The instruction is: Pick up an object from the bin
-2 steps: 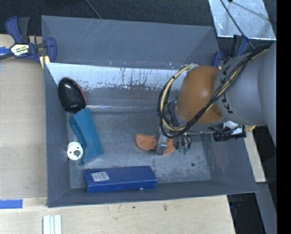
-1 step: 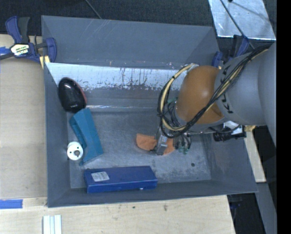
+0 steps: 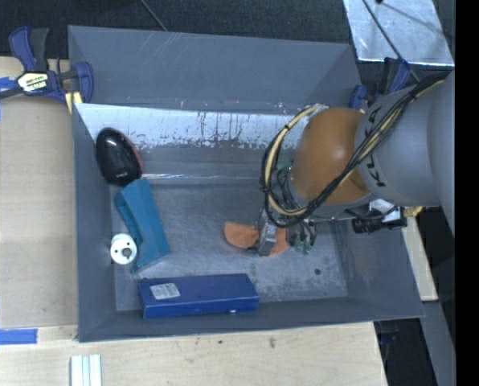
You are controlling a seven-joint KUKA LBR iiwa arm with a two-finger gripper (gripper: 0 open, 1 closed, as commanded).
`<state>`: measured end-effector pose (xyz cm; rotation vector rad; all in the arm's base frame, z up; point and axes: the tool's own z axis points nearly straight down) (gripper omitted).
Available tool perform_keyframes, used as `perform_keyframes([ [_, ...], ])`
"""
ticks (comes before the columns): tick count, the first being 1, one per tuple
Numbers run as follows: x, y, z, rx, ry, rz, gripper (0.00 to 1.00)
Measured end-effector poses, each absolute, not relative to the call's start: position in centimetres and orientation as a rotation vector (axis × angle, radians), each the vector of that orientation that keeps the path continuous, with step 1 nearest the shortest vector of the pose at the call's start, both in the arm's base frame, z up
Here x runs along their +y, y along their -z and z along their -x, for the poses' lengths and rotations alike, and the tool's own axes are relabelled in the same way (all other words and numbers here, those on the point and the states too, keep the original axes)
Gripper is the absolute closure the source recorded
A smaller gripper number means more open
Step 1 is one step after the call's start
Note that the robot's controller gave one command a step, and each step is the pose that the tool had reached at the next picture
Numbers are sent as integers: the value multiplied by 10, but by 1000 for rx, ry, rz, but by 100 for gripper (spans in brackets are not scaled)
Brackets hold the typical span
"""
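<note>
Partly hiding the flat orange piece [image 3: 238, 235] on the bin [image 3: 223, 71] floor, the tool [image 3: 268, 242] leaves its grip unreadable.

In the far left corner of the bin [image 3: 223, 79], a mouse [image 3: 117, 156]; just before it, near the left wall, a wedge-shaped block [image 3: 143, 223], with a small round spool [image 3: 124, 250] just beside its near left edge. Along the near wall, a long flat box [image 3: 198, 296]. Mid-floor, behind the box's right end, a flat pad [image 3: 241, 235], with the gripper [image 3: 268, 244] over its right part.
</note>
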<state>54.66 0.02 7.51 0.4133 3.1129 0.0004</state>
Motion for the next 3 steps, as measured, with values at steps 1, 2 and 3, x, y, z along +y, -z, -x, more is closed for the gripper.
perform_keyframes([
  [1, 0, -94, -545, 3121, 1, -415, 100],
  [2, 0, -110, -548, 3109, -2, -413, 100],
  [3, 0, -117, -548, 3109, -2, -413, 100],
])
